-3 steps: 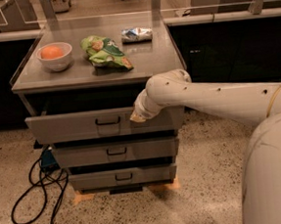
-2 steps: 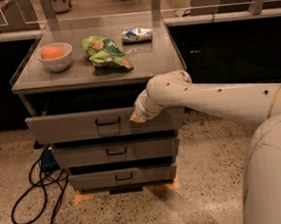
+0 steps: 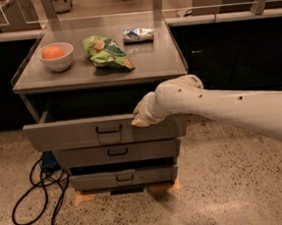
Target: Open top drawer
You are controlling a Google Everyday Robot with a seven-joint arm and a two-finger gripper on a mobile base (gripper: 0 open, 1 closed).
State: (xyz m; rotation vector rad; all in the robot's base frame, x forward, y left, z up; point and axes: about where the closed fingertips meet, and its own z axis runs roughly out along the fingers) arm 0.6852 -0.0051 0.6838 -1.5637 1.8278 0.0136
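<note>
The top drawer (image 3: pixel 74 134) is the widest grey metal drawer of the cabinet, with a small black bracket handle (image 3: pixel 109 129) at the centre of its front. It stands pulled out from the cabinet, its front well ahead of the two smaller drawers below. My gripper (image 3: pixel 140 119) sits at the upper edge of the drawer front, just right of the handle, at the end of my white arm (image 3: pixel 229 107), which reaches in from the right. The drawer's interior is dark and mostly hidden.
On the cabinet top (image 3: pixel 151 64) are a white bowl with an orange fruit (image 3: pixel 55 56), a green chip bag (image 3: pixel 107 52) and a blue-white packet (image 3: pixel 138 34). Two smaller drawers (image 3: pixel 117 152) sit below. Black cables (image 3: pixel 37 192) lie on the floor at left.
The drawer front and my gripper have moved a little; the drawer was pulled out less a second ago.
</note>
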